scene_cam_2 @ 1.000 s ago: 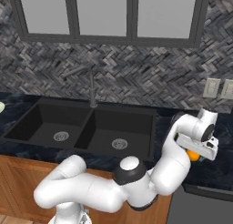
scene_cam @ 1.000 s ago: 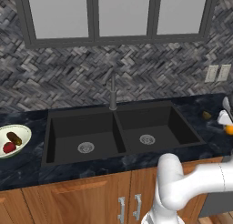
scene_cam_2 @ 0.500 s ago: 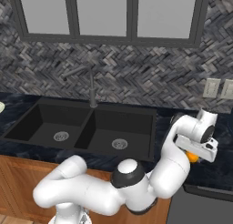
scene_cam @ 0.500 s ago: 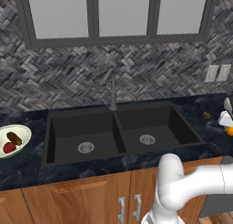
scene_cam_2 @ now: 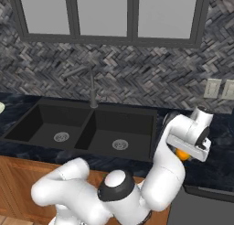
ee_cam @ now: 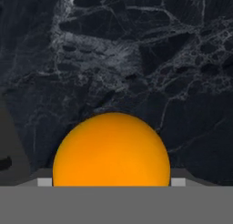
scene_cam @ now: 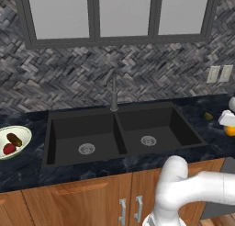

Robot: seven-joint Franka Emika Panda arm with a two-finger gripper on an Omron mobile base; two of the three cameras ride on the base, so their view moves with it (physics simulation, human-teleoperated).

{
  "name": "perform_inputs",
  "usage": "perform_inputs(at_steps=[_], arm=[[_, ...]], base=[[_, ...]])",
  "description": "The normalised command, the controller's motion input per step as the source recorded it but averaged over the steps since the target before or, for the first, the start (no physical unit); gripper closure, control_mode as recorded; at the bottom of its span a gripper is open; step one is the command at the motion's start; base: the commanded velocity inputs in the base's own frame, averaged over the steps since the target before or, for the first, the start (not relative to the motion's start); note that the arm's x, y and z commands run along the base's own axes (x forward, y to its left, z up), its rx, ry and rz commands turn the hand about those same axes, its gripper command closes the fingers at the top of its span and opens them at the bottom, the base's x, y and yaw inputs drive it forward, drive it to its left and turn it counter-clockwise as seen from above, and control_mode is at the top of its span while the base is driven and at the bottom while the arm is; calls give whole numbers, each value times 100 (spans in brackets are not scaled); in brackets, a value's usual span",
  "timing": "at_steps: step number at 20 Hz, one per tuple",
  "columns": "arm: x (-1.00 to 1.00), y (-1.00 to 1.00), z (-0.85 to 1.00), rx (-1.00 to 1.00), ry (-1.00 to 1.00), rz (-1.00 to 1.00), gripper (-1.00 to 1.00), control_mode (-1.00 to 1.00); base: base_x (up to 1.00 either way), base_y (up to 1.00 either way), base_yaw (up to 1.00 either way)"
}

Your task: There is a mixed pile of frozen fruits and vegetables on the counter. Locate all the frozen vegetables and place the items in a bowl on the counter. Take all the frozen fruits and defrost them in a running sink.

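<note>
My gripper (ee_cam: 111, 183) is shut on the bright orange ball (ee_cam: 111, 150), with a finger tip touching each side of it, just above the dark marbled counter (ee_cam: 136, 59). From the base, the ball (scene_cam_2: 183, 154) shows under the white hand, right of the black double sink (scene_cam_2: 105, 132). The ball (scene_cam: 230, 131) also sits at the right edge of the left base view. A yellowish-olive lump (scene_cam: 208, 115) lies on the counter beside it. Far left, the pale bowl (scene_cam: 24, 134) holds the dark brown oblong item (scene_cam: 14, 139) and the red round one (scene_cam: 9, 149).
The tall dark faucet (scene_cam: 113, 89) stands behind the divider between the two basins, each with a round metal drain (scene_cam: 148, 140). No water runs. Wall outlets (scene_cam: 219, 74) sit on the herringbone backsplash. Wooden cabinets (scene_cam: 92, 200) lie below the counter.
The hand and the orange ball have shifted slightly left, toward the sink, in the right base view. The arm's elbow has swung lower and left. The bowl's contents are unchanged.
</note>
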Motion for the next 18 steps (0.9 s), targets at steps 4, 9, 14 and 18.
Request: perform_inputs(at_steps=[4, 9, 14, 18], arm=[[-41, 70, 24, 0, -23, 2, 100, -100], [-36, 70, 30, 0, -25, 1, 100, -100], [-18, 72, 35, 0, -13, 0, 100, -100], [-5, 68, 30, 0, 1, 0, 100, -100]], base=[[0, 0, 0], [0, 0, 0], [0, 0, 0], [0, 0, 0]])
